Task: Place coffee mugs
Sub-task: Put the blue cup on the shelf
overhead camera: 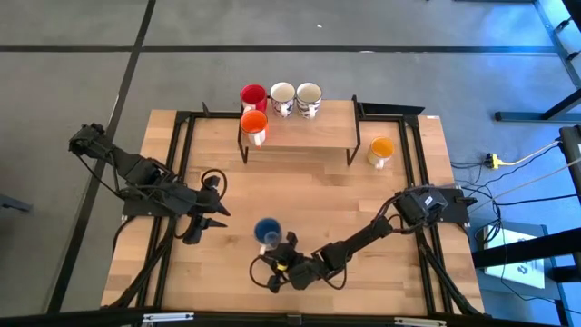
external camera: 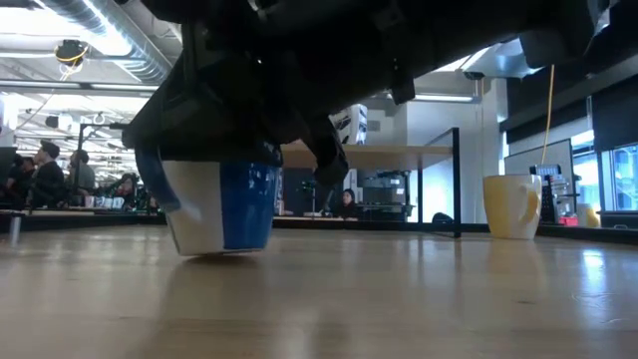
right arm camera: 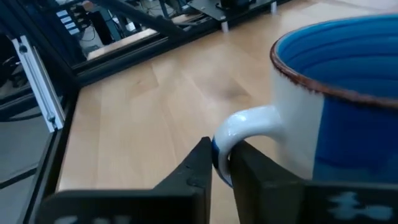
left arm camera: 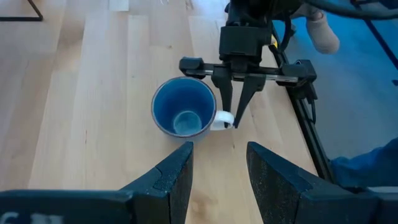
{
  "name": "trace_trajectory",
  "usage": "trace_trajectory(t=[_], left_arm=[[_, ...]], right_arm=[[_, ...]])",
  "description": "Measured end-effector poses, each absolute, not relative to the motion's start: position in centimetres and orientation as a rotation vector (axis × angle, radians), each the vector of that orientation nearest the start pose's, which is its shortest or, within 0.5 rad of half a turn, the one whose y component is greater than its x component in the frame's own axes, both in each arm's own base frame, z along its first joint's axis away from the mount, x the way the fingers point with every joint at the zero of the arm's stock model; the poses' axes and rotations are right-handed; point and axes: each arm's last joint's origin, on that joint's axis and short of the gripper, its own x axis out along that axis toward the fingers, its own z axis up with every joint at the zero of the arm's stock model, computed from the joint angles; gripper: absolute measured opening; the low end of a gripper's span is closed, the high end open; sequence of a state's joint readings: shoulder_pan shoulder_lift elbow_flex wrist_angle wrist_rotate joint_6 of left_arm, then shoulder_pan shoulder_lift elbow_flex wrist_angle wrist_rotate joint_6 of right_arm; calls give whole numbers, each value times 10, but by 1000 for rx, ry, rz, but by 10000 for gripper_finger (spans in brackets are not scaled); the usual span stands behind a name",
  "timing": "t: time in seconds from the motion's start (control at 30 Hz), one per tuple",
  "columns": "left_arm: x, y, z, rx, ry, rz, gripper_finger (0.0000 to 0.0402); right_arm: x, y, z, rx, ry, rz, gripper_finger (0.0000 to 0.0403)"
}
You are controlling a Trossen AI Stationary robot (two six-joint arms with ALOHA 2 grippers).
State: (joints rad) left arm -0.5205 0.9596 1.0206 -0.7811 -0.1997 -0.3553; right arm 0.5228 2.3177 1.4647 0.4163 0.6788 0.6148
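I am counting six mugs: a red mug (overhead camera: 252, 94), two white patterned mugs (overhead camera: 282, 98) and an orange-red mug (overhead camera: 254, 124) sitting on the raised shelf (overhead camera: 318, 132), a yellow-orange mug (overhead camera: 381, 151) on the tabletop (overhead camera: 300, 186) beside it, and a blue mug (overhead camera: 266, 231) held tilted near the front edge. My right claw (right arm camera: 221, 165) is pinching the blue mug's white handle (right arm camera: 245, 127), which only the wrist views are showing me clearly. My left claw (left arm camera: 219, 171) is hanging spread and empty just short of that mug.
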Motion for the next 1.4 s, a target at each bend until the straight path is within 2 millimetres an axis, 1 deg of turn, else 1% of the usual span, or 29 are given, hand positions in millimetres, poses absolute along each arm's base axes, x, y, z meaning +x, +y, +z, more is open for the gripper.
trace_trajectory(t=[0.2, 0.33, 0.47, 0.57, 0.73, 0.93, 1.07, 1.3, 1.4], left_arm=[[160, -85, 331, -82, 718, -182, 144], [160, -85, 331, -82, 718, -182, 144], [160, -85, 331, -80, 722, -182, 144], [160, -85, 331, -65, 721, -186, 144], [160, -85, 331, -56, 720, -190, 144], [160, -85, 331, -32, 718, -198, 144], [160, -85, 331, -25, 712, -180, 144], [160, -84, 331, 1, 707, -180, 144], [161, -83, 331, 9, 701, -160, 144]], right_arm=[[428, 226, 110, 321, 361, -285, 79], [424, 224, 116, 308, 397, -312, 110], [420, 222, 120, 278, 467, -299, 130], [418, 221, 122, 280, 504, -289, 133], [416, 221, 128, 290, 514, -277, 133], [405, 214, 140, 256, 602, -342, 133], [403, 209, 145, 258, 600, -379, 133], [400, 199, 140, 276, 634, -486, 133], [397, 196, 137, 262, 685, -490, 133]])
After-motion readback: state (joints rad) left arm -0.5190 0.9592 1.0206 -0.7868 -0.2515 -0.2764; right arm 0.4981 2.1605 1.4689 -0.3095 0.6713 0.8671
